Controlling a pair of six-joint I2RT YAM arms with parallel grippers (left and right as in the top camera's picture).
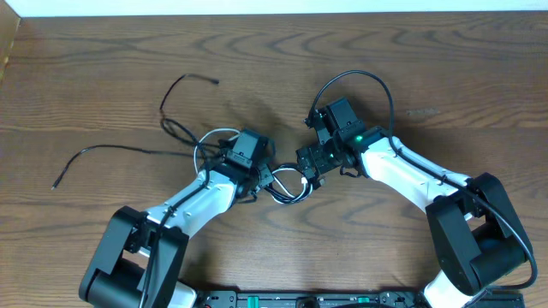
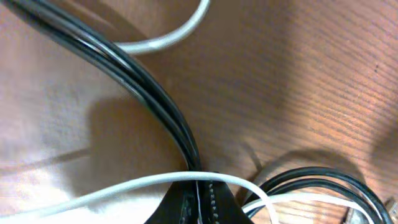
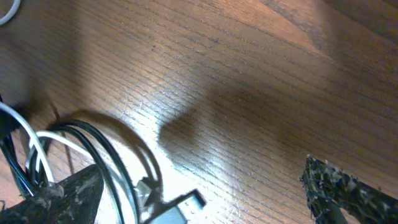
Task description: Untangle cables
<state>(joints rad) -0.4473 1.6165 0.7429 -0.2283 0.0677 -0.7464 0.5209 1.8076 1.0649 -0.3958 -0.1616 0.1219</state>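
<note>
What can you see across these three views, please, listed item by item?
table: one, brown wood, beneath everything.
white strip: one, white, along the top of the overhead view.
black cables: several, exact number unclear, black, tangled at the centre, loose ends trailing left and up.
white cable: one as far as I can tell, white, looped through the central tangle.
black wire: one, thicker, arching over the right wrist.
left arm: one, white and black, lower left.
right arm: one, white and black, lower right.
left gripper: one, black, shut on the black cables.
right gripper: one, black, open beside the loops.
</note>
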